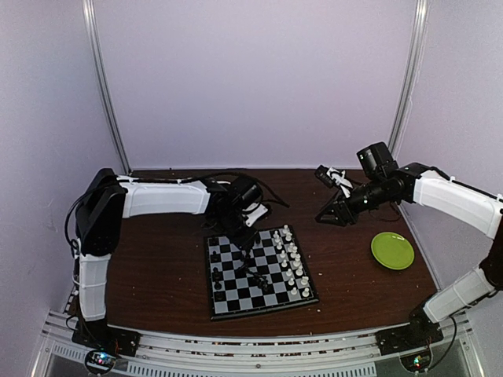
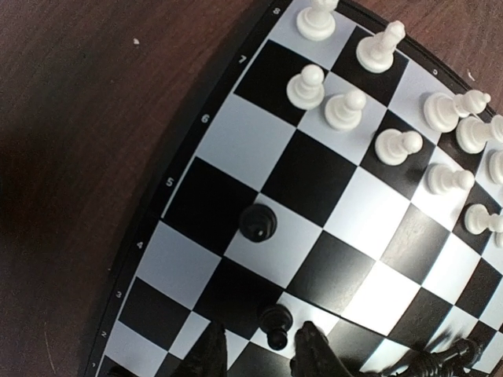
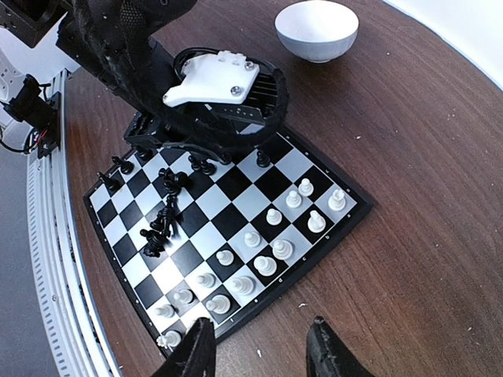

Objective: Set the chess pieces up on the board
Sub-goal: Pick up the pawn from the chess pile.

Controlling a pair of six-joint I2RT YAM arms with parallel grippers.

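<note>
1. The board (image 1: 259, 271) lies flat on the table (image 1: 157, 275), in the middle towards the near edge and slightly skewed. There is bare wood to its left, and more between it and the green plate (image 1: 392, 250) by the right edge.
2. The left fingers (image 2: 208, 357) hang over the board's left half, spread apart. A black pawn (image 2: 275, 326) stands between the tips with a slim gap on either side.
3. The right fingers (image 3: 192, 353) are spread wide with nothing between them, over bare table off the board's far right corner.
4. In the top view the left wrist covers the board's far left squares. The white bowl (image 3: 317, 29) shows plainly only from the right wrist.
5. The white chess pieces (image 3: 273, 216) stand in two rows along the board's right side. Several black ones lie in a tangled heap (image 3: 161, 220) mid-board, too knotted to count.
</note>
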